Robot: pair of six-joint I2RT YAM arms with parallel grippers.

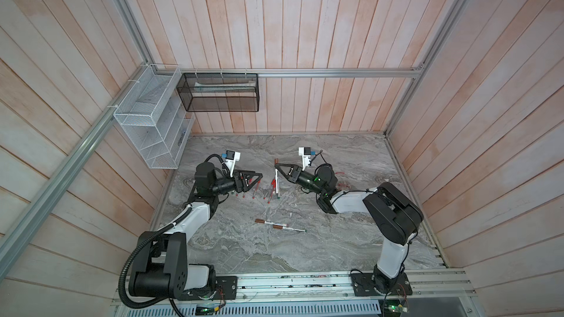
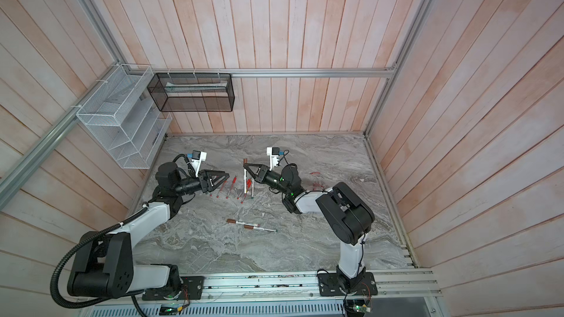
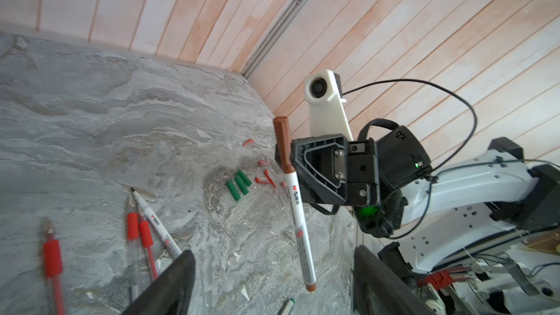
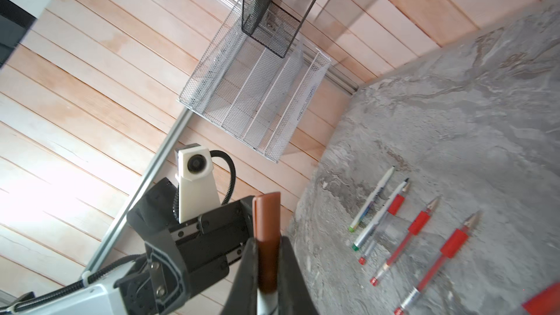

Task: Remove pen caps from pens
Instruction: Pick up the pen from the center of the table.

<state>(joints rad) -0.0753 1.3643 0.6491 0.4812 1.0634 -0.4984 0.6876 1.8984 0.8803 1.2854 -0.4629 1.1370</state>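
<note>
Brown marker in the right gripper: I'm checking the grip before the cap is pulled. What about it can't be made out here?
- Right wrist view: the barrel of the marker, cut off by the picture's edge past the right gripper.
- Both top views: whether the cap sits tight, too small to tell.
- Left wrist view: the grip's far side, hidden behind the marker.

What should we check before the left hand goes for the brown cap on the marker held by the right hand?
1. Right hand shut on marker: ok.
2. Brown cap on, top end sticking out free: ok.
3. Right hand gripping barrel, not cap: cannot tell; its fingers overlap the cap's lower end.
4. Left hand open: ok.
5. Left hand at the cap: not ok, apart from it.
</note>
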